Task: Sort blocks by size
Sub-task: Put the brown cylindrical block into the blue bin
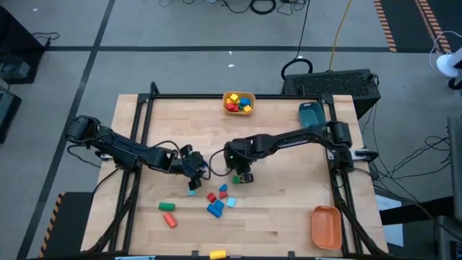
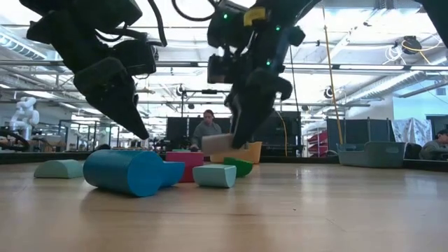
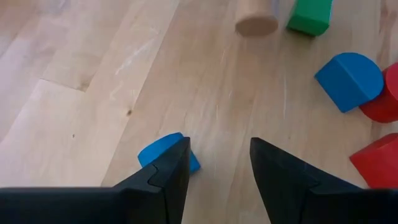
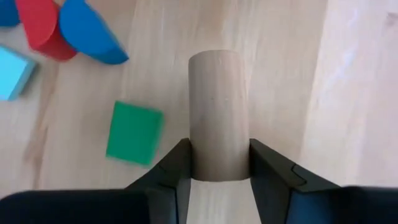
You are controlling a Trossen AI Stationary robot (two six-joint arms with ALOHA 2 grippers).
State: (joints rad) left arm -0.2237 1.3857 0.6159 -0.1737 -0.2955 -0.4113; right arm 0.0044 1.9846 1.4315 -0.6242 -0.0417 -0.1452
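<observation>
My right gripper is shut on a plain wood cylinder near the table's middle, beside a green block. My left gripper is open above the bare table, pointing down. A small blue block lies on the table by the outer side of one of its fingers, partly hidden behind it. Red, blue and cyan blocks lie in a loose cluster toward the near edge. A green block and a red one lie to the left. My right gripper pinches the wood cylinder between its two fingers on its round side, near one end. The fingers come from above, pointing down. The cylinder lies about level and sticks out past the fingers. In the low view it seems a little above the table.
A yellow bin with several blocks stands at the far edge. A teal bin stands at the far right and an orange bin at the near right. A yellow block lies at the near edge. People sit in the room beyond the table.
</observation>
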